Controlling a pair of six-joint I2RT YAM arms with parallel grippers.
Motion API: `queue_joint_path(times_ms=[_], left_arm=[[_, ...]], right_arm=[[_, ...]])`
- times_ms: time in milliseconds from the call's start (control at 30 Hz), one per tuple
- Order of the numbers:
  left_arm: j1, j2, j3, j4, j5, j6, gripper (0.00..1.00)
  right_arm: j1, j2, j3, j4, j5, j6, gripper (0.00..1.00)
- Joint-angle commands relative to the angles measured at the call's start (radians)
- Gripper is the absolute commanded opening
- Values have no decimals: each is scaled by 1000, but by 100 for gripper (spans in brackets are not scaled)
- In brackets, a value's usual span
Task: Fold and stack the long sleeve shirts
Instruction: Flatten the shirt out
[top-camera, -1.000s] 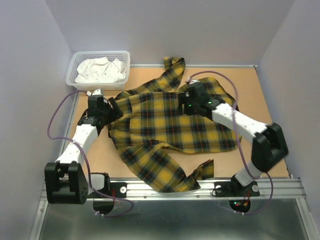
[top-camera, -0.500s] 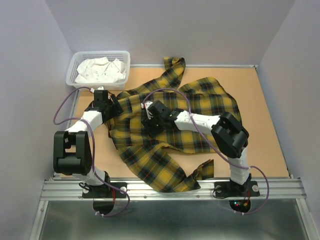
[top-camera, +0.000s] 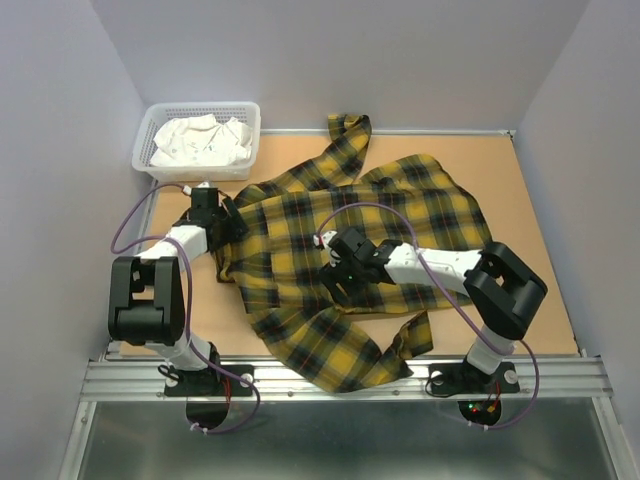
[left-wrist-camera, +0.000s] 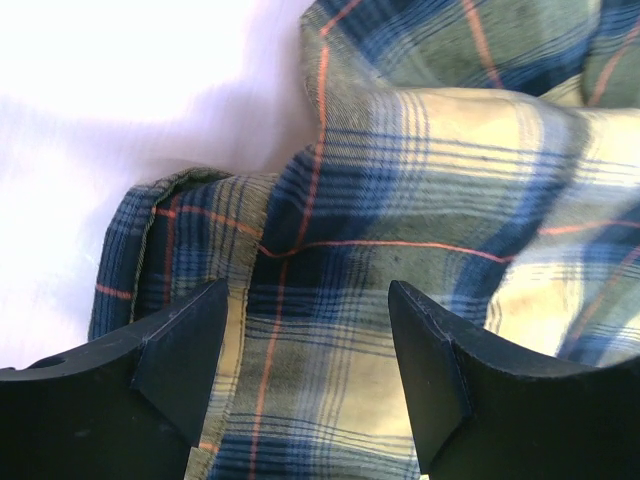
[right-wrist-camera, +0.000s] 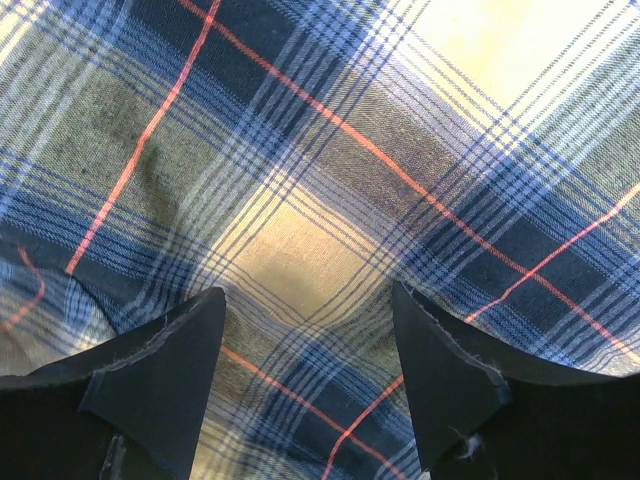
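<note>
- Nearest you, one sleeve (top-camera: 320, 355) of the yellow plaid long sleeve shirt (top-camera: 400, 215) lies along the near edge of the counter (top-camera: 530, 200). Its cuff (top-camera: 412, 338) is turned up close to the right arm's base.
- A little farther in, your right claw (top-camera: 338, 275) sits low over the near part of the shirt's body. It is released: in its wrist view the fingers (right-wrist-camera: 150, 370) stand well apart, with flat plaid cloth showing between them and nothing pinched.
- Your left claw (top-camera: 220, 222) is at the shirt's left side, toward the counter's left edge. It is also released: in its wrist view the fingers (left-wrist-camera: 170, 360) stand apart on either side of a rumpled, hemmed edge of the cloth. You cannot tell from these views whether the tips touch the fabric.
- The shirt's body is spread over the middle of the counter, wrinkled, and reaches from beside the left claw toward the right edge.
- The other sleeve (top-camera: 345, 140) stretches up to the far edge.
- At the far left corner stands a white basket (top-camera: 205, 106) with a crumpled white cloth (top-camera: 205, 142) inside, just beyond the left claw.
</note>
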Motion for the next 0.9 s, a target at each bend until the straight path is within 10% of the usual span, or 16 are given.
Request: queue_joint_path(times_ms=[0, 533, 867], left_arm=[[6, -2, -30, 20, -4, 0, 76], [7, -147, -120, -69, -13, 38, 77], [-36, -213, 103, -45, -7, 138, 77]], right_arm=[[9, -11, -30, -157, 17, 22, 73], [-3, -46, 111, -436, -21, 39, 79], [-299, -123, 313, -340, 56, 80, 78]])
